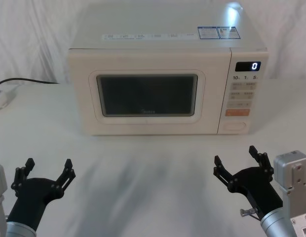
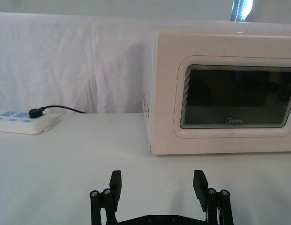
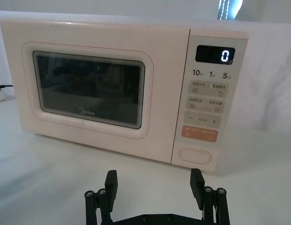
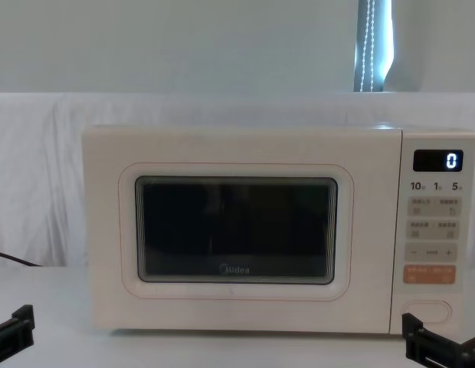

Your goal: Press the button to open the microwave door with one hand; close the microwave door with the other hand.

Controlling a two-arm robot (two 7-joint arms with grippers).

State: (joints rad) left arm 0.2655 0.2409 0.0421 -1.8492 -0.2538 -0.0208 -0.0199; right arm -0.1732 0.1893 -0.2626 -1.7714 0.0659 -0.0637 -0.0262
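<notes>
Near the table's front edge, our right gripper [image 1: 238, 158], jaws wide, should narrow before squarely pressing the button [image 1: 234, 125].

White-clothed table [image 1: 143, 187]. Cream microwave [image 1: 163, 49] sitting squarely toward the back, door [image 1: 148, 94] shut flush. White power strip [image 2: 21, 123] at far left with black plug and cable [image 2: 65, 108] trailing toward the microwave.

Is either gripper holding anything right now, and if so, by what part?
Nothing is held. The left gripper and right gripper hover open over the table, short of the microwave.
</notes>
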